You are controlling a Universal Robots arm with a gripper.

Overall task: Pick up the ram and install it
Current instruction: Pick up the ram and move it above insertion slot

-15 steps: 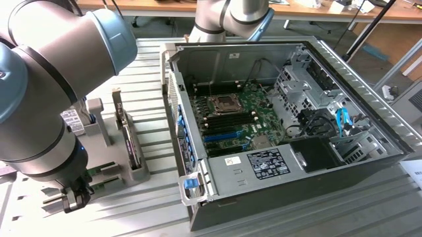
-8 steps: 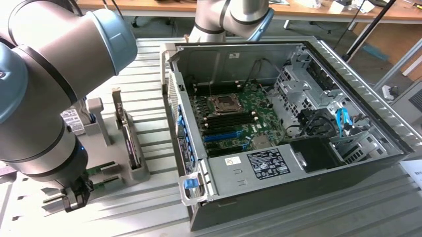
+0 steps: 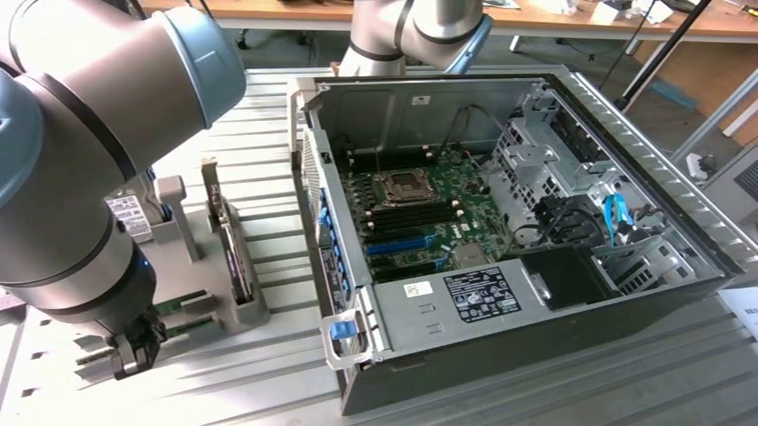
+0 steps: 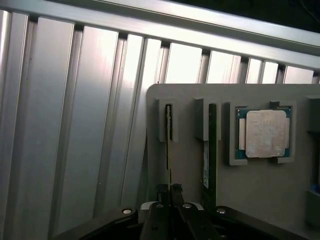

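The tool (image 4: 170,191) is clamped on the edge of the ram (image 4: 169,135), which stands upright in a slot of the grey holder (image 4: 260,200), lower left of the exterior view. Its twin (image 4: 212,150) stands just beside.

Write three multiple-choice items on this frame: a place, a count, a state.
1. The gripper is: A) inside the computer case; B) at the grey holder; C) above the CPU socket.
2. Ram sticks standing in the holder, wrist view: A) one; B) two; C) four.
3. The ram is: A) seated on the motherboard; B) flat on the table; C) in its holder slot, gripped.
Key: 1 B, it sits right at the holder's slots. 2 B, the ram and its twin stand side by side. 3 C, the jaws are closed on its edge while it stands in the slot.
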